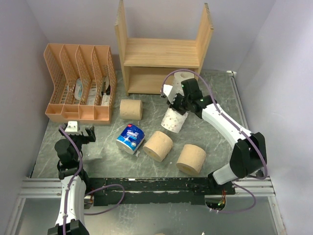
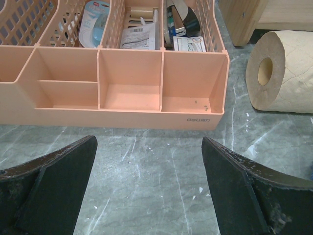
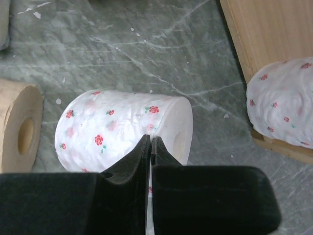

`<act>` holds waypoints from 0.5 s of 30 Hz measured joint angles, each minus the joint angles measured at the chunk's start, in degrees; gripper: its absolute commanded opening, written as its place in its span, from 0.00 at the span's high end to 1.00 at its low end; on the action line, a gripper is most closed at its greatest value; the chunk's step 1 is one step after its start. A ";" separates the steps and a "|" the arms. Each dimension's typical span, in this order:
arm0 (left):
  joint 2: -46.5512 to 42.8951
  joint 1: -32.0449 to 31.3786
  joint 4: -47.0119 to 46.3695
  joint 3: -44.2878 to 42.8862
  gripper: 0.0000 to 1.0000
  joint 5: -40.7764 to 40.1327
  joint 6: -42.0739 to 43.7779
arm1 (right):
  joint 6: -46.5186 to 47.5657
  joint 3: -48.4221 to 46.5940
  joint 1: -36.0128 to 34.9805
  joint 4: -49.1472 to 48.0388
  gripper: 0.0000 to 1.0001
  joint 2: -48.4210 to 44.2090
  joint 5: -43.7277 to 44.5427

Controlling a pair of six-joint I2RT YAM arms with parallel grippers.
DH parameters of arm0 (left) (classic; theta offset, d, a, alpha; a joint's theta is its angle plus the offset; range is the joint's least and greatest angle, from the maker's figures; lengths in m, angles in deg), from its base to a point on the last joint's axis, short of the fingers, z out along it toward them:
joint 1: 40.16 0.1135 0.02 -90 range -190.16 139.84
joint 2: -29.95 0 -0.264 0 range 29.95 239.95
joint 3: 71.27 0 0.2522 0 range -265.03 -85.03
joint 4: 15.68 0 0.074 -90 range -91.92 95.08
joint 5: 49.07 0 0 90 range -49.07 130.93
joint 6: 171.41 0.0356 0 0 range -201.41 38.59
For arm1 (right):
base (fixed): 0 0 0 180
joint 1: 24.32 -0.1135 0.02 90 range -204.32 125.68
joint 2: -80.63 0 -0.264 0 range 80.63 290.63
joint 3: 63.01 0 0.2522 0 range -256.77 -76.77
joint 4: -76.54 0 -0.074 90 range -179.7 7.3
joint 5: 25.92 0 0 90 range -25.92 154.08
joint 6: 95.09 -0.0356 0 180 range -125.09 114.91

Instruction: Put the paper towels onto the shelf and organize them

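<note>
**R gripper (image 3: 150,144) clenched over floral roll (image 3: 117,125); 5 rolls on table (image 1: 222,85), 1 on shelf (image 1: 161,51)**

Paper towels: 6 short cylindrical rolls in total.
- 2 white w/ small red flower print. Floral roll lying on its side on grey marbled table, in front of shelf, hollow core visible at one end. 2nd floral roll (image 3: 281,100) resting at front edge of shelf's lower tier, partly hidden by R arm in top view.
- 3 plain tan, all on their sides on table: far tan roll (image 1: 131,108) just beside organizer (image 2: 122,120), mid tan roll (image 1: 158,145), near tan roll (image 1: 191,159).
- 1 blue-and-white wrapped roll (image 1: 130,138), on table, just beside mid tan roll.

Shelf: 1, light wood, two tiers, tall side panels, at far side of table. Only the 2nd floral roll seen on it.

Organizer: 1, peach mesh, slanted dividers, left of shelf. Small packs (image 2: 95,22) and labelled papers in rear slots; can't ID further. Low front tray w/ several compartments.

R gripper: fingers pressed fully together, nothing seen between them, tips directly above floral roll; contact w/ roll can't tell.

L gripper (image 2: 149,147): released, fingers wide apart, nothing between, low over table facing organizer front.
</note>
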 measured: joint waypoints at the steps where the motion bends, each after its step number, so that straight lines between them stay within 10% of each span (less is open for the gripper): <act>1: 0.00 0.00 0.00 0.00 0.00 0.00 -0.02 | -0.22 -0.15 -0.35 -0.24 0.93 0.42 0.92; 6: -0.15 0.00 0.00 0.00 0.00 0.00 0.00 | -2.14 -2.60 -3.08 -0.76 0.46 4.35 4.61; 15: -0.20 0.00 0.00 0.00 0.00 0.00 0.00 | -4.66 -2.56 -4.11 1.25 0.42 4.26 1.97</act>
